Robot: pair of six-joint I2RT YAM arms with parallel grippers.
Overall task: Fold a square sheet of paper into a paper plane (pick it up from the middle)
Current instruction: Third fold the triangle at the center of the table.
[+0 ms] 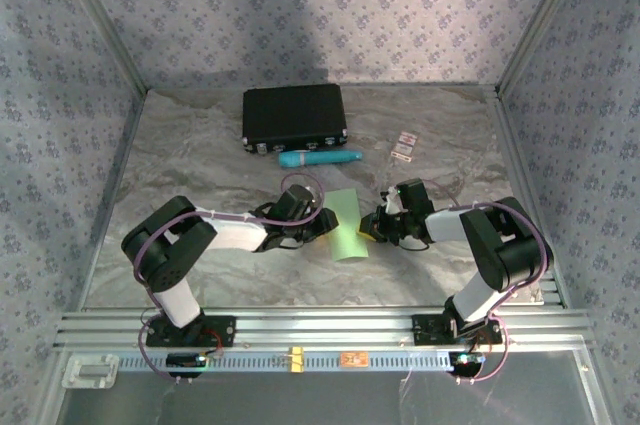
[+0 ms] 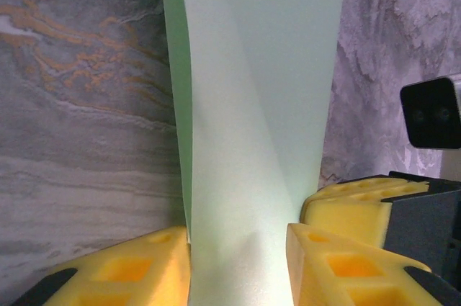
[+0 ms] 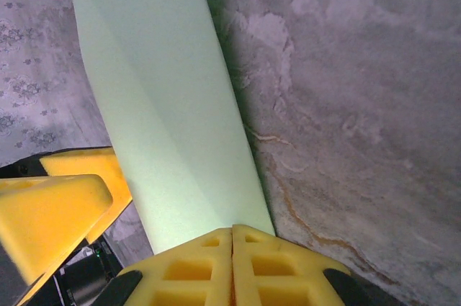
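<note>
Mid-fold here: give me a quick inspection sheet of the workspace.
Surface: grey marbled tabletop, nothing spilled seen.
Job's things: green paper, folded narrow and creased, between both grippers.
Clutter: black case, teal tube, small packets, all behind the paper.
Grippers: left gripper jaws apart with paper between, grip unclear; right gripper shut on the paper's edge.
Cables: purple cables looped along both arms.
Surroundings: patterned walls, metal rail in front.

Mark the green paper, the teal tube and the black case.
green paper (image 1: 348, 225), top external view, middle of the sheet
teal tube (image 1: 320, 158), top external view, mid-body
black case (image 1: 294, 113), top external view, lid centre
</note>
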